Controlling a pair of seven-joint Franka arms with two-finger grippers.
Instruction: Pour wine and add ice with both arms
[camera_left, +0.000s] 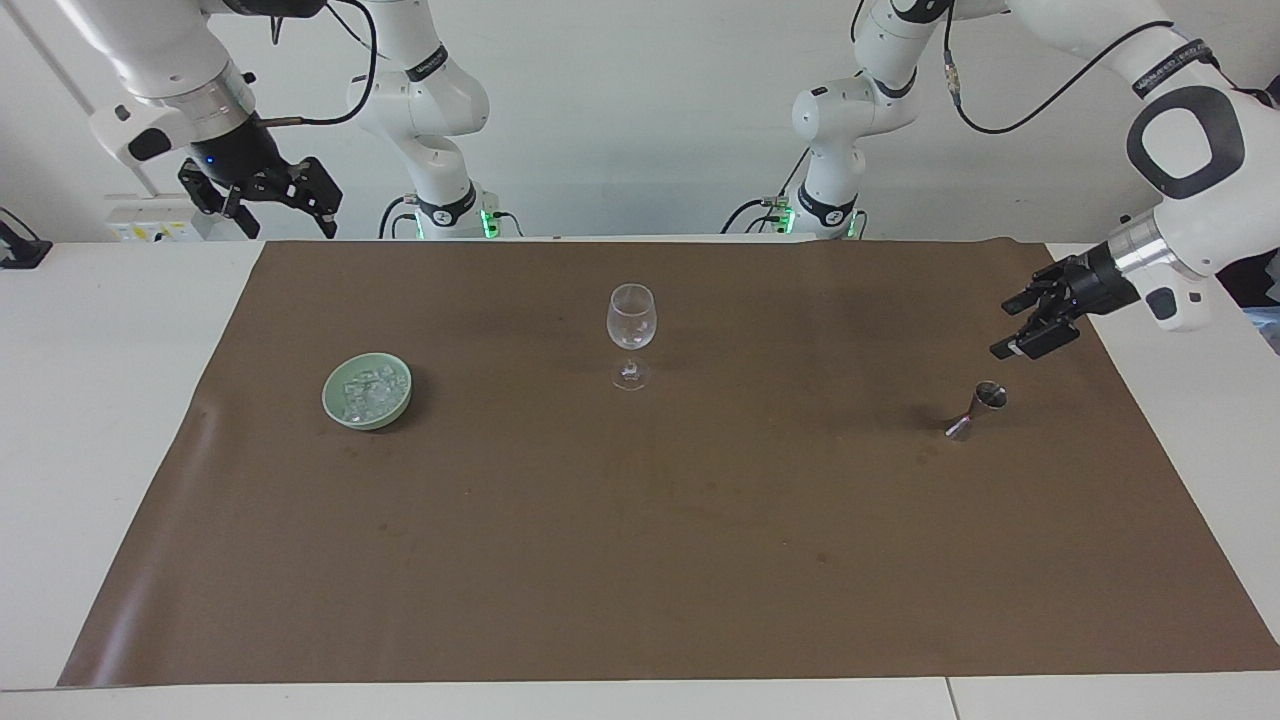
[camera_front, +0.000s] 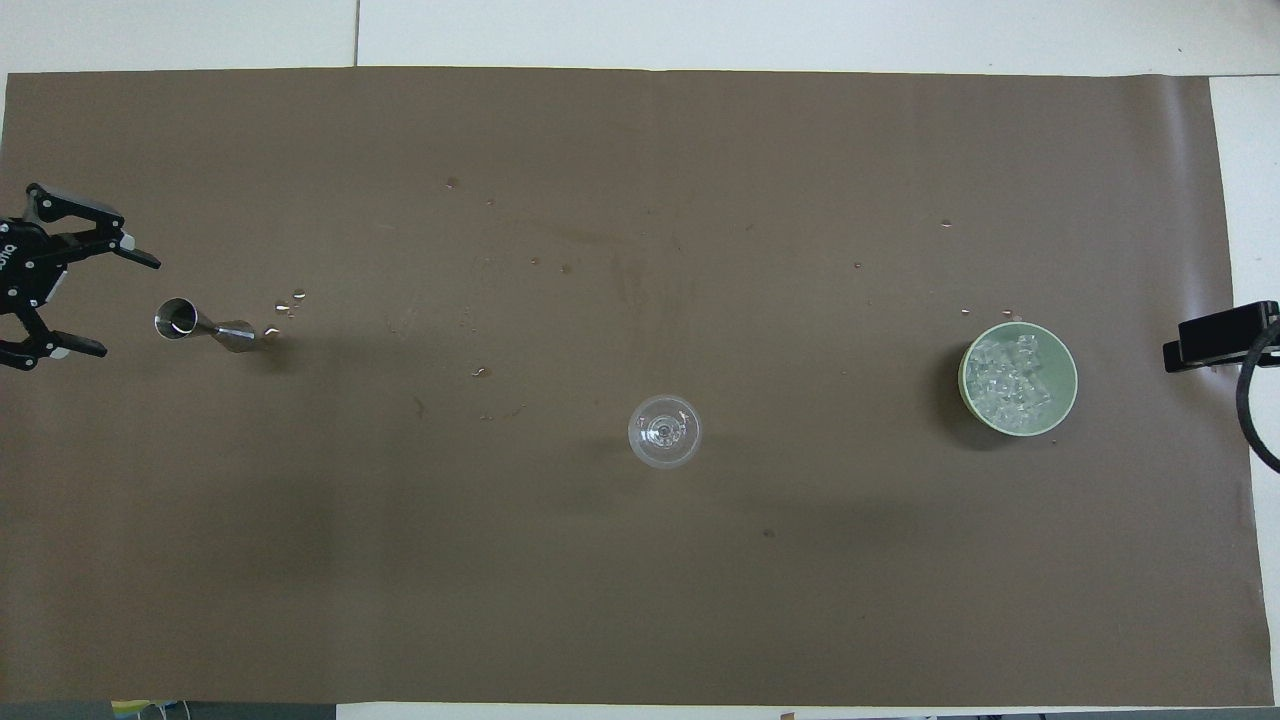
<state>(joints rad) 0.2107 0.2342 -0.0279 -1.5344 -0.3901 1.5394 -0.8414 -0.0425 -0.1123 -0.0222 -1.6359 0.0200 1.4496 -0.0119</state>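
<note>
At the right of the facing frame, the left end effector (camera_left: 1022, 330) hangs spread just above the steel jigger (camera_left: 980, 405), while the right end effector (camera_left: 262, 200), also spread, waits upper left, above the dish (camera_left: 398, 402) of ice (camera_left: 366, 391).

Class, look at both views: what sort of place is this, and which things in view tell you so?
Probably a robotics lab set up as a mock bar: two white arms mounted at a plain white table covered by a brown mat, with only a wine glass, a metal jigger and a green dish of ice.
</note>
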